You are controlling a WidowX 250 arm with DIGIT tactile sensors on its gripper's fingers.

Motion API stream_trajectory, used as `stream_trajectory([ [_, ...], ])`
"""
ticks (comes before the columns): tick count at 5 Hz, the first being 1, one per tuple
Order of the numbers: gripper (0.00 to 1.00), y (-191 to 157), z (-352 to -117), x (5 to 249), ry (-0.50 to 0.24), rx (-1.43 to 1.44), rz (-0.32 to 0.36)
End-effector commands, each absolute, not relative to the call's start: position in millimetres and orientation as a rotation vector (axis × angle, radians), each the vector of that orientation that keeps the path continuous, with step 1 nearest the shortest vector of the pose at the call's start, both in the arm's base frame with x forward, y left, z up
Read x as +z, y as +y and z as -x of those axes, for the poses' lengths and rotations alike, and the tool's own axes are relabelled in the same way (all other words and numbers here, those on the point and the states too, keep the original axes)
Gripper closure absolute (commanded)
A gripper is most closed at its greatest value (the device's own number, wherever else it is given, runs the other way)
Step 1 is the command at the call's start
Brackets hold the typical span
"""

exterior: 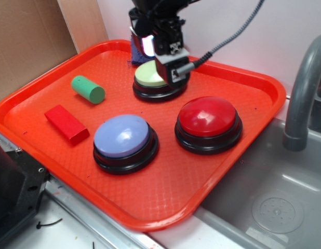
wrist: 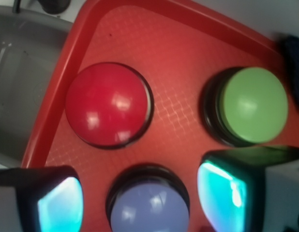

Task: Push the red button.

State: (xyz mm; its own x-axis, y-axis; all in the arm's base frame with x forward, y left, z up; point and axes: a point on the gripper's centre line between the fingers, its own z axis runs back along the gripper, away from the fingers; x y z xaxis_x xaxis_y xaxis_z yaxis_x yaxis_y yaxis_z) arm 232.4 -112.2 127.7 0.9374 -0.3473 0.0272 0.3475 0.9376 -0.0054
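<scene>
The red button [exterior: 208, 116], a glossy red dome on a round black base, stands at the right of the orange tray [exterior: 165, 202]. My gripper [exterior: 163, 70] hangs at the back of the tray over the pale green button [exterior: 150, 78], left of and behind the red one, and touches nothing. In the wrist view the red button [wrist: 108, 104] lies at upper left. My gripper [wrist: 144, 203] is open there, its two fingers spread wide with only the blue button [wrist: 148, 212] showing far below between them.
A blue button [exterior: 123, 136] sits at the tray's front middle. A small flat red block [exterior: 66, 123] and a green cylinder [exterior: 88, 89] lie at the left. A grey sink [exterior: 275, 207] with a faucet [exterior: 301, 98] is to the right. Cardboard [exterior: 25, 41] stands behind left.
</scene>
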Motion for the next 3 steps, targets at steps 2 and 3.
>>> stream_trajectory([
  [2,0.00,-101,-234,172,-0.096,-0.283,0.042],
  [3,0.00,-95,-234,175,-0.091,-0.271,0.053],
])
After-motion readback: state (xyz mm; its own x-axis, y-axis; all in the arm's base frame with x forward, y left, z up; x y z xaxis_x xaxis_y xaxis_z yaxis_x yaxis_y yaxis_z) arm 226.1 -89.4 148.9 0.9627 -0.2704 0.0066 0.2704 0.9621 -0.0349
